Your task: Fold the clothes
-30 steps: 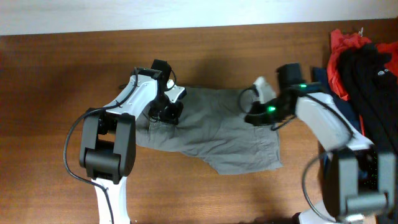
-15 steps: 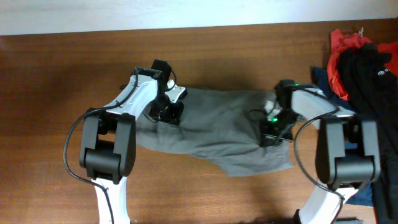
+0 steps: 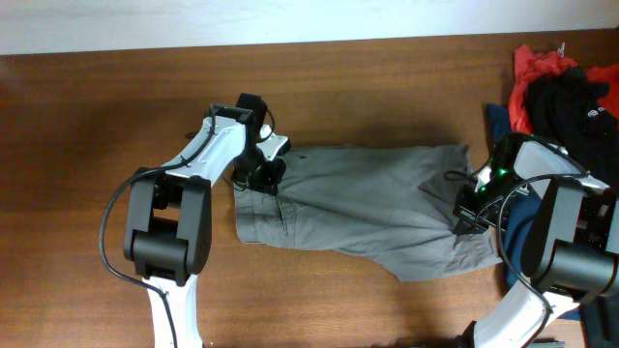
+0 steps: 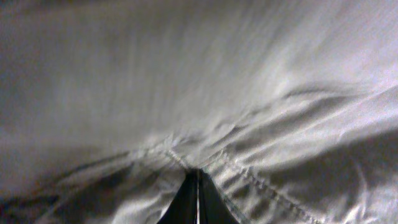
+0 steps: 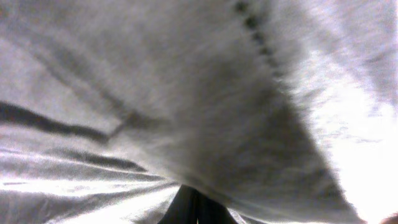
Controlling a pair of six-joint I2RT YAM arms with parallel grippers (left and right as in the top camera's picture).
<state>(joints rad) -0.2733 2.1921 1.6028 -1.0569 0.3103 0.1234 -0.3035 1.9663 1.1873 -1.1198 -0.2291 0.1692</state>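
The grey-olive shorts lie stretched across the table between both arms. My left gripper is shut on the shorts' left end near a stitched seam; in the left wrist view its fingertips are pressed together on the cloth. My right gripper is shut on the shorts' right end; in the right wrist view the cloth fills the frame and drapes over the closed fingertips.
A pile of red and black garments lies at the far right, over a navy blue cloth near the right arm. The brown wooden table runs to a pale wall at the back.
My right gripper has pulled the shorts' right end far to the right and a little toward the front, stretching the cloth out. The left gripper has stayed in place.
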